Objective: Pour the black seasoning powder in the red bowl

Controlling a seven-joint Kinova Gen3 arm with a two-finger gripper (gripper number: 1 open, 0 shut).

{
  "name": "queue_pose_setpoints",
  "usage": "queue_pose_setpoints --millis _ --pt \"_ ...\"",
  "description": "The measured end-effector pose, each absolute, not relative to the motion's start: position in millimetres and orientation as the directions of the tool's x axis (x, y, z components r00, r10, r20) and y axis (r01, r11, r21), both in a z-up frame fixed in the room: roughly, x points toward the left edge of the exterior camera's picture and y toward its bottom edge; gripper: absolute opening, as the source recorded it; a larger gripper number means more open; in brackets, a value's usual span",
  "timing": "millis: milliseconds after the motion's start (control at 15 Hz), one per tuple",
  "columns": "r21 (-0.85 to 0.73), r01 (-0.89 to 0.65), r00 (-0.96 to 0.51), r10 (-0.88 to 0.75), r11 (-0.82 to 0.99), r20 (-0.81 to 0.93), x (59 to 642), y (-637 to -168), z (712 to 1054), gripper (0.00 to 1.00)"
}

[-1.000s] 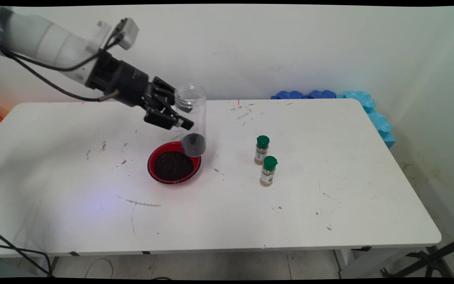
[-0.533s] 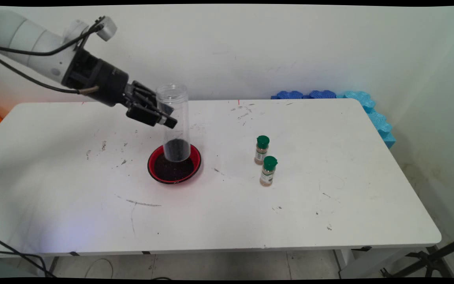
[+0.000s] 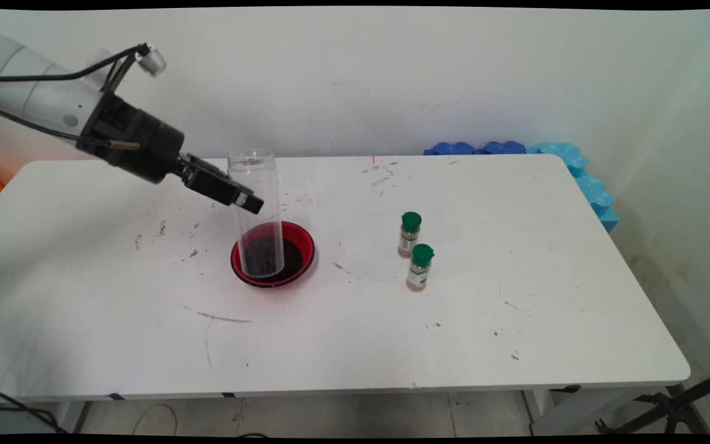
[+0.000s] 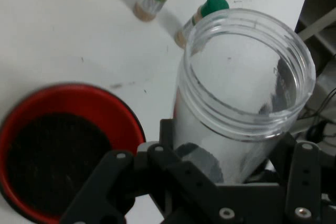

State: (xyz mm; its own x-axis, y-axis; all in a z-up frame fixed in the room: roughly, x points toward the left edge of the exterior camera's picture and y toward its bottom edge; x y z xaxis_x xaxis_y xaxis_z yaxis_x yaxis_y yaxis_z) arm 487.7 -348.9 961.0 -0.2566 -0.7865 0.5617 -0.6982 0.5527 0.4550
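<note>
Arm: my white arm comes in from the upper left of the main view, black cables hanging along it, sloping down toward the middle of the table [image 3: 114,345].

Gripper: my gripper [image 3: 250,200] is clenched around a clear plastic jar [image 3: 257,209], gripping its side wall a little above mid-height. In the hand view the black linkage wraps the jar's lower body [image 4: 241,129] from both sides.

Jar: it stands nearly upright, slightly tilted, open mouth up, with no lid on it. A small amount of dark granular stuff sits in its bottom. In the main view its base overlaps the left part of the bowl; I cannot tell whether it touches the bowl or hangs just above it.

Bowl: a red bowl [image 3: 303,237] with a black outer rim rests on the table, just below and to the right of my gripper. It holds a layer of the same dark granular stuff [image 3: 290,259]. In the hand view the bowl [image 4: 113,108] lies to the left of the jar.

Spice bottles: two small spice bottles with green caps stand upright to the right of the bowl, well apart from it and close to each other: the farther one [image 3: 409,234] and the nearer one [image 3: 420,267].

Foam pieces: blue foam pieces [image 3: 567,161] lie by the wall at the table's far right corner.
</note>
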Motion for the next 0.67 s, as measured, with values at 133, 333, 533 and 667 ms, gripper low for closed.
queue_pose_setpoints --millis 133,333,533,667 --pt "0.520 -0.717 -0.189 -0.847 0.465 0.497 491.5 -343.4 956.2 0.00" --pt "0.581 -0.733 -0.102 -0.901 0.355 0.422 496.5 -339.1 949.2 0.00" --pt "0.638 -0.735 0.004 -0.939 0.230 0.343 500.9 -338.7 941.1 0.00" --pt "0.670 -0.726 0.067 -0.953 0.156 0.294 502.0 -339.6 936.4 0.00"
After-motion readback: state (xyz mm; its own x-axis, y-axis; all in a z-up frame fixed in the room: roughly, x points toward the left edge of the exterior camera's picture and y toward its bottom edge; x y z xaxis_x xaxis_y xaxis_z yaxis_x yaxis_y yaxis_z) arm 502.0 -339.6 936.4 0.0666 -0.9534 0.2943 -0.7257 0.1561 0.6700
